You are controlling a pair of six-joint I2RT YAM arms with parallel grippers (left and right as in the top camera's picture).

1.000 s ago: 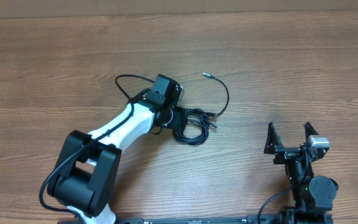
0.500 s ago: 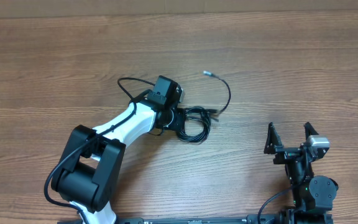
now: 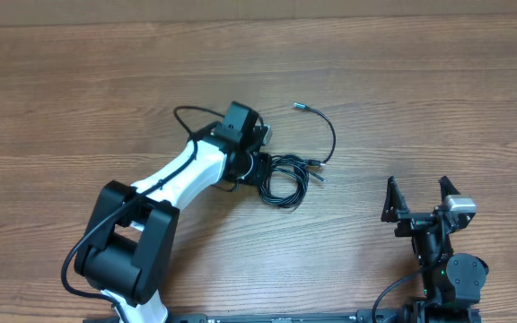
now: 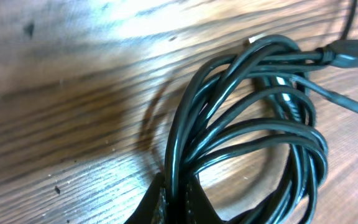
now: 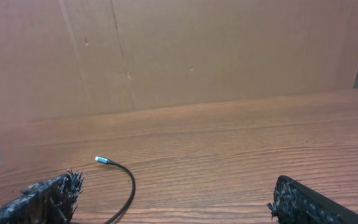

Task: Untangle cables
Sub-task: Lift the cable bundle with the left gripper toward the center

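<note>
Your left gripper is pinched shut on the cables. It clamps a few strands at the edge of the bundle nearest its fingertips. In the left wrist view the black loops fan out directly ahead of the closed jaws. They overlap one another in a loose coil on the wooden table, and a black plug end sits at the far side of the coil.

One cord leaves the bundle on the side away from the gripper. It arcs outward and ends in a silver-tipped plug lying apart from the coil.

Your right gripper has its jaws spread wide and holds nothing. It is well apart from the bundle, and that silver-tipped plug lies ahead of it and to its left.

The task looks to be at an early stage. Only that one tail lies free, the remaining loops are wound together, and no cable is separated yet. Drawing the strands apart is all left to do.
</note>
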